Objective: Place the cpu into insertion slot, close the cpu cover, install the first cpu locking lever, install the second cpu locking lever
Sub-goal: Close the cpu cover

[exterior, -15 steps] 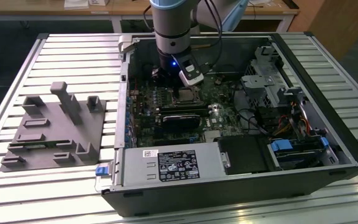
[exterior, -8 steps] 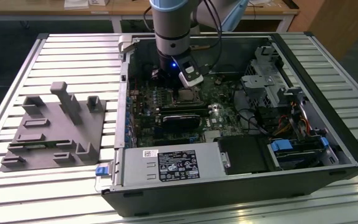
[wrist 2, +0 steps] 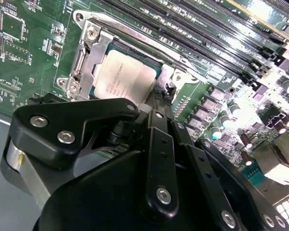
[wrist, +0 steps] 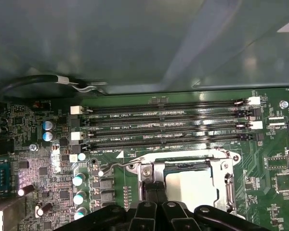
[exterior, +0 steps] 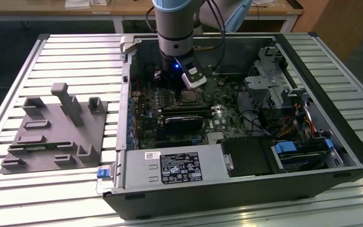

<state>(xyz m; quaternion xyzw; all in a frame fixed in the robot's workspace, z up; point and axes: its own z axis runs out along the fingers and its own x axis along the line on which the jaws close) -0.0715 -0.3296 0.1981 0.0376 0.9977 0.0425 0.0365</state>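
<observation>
Now, cpu (wrist 2: 125,77): seated flat, cover (wrist 2: 89,57) down around it.
Gripper (wrist: 154,188): clenched, tip at cover's edge by lever (wrist: 116,165).
Care: lever likely needs steady push; keep off board (wrist: 274,159).

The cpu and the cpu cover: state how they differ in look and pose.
The cpu is a solid, matte plate; the cpu cover is a shinier frame with an open window. The cover is wider and surrounds the cpu, which shows through that window. Both are silvery, square and lying flat.
</observation>
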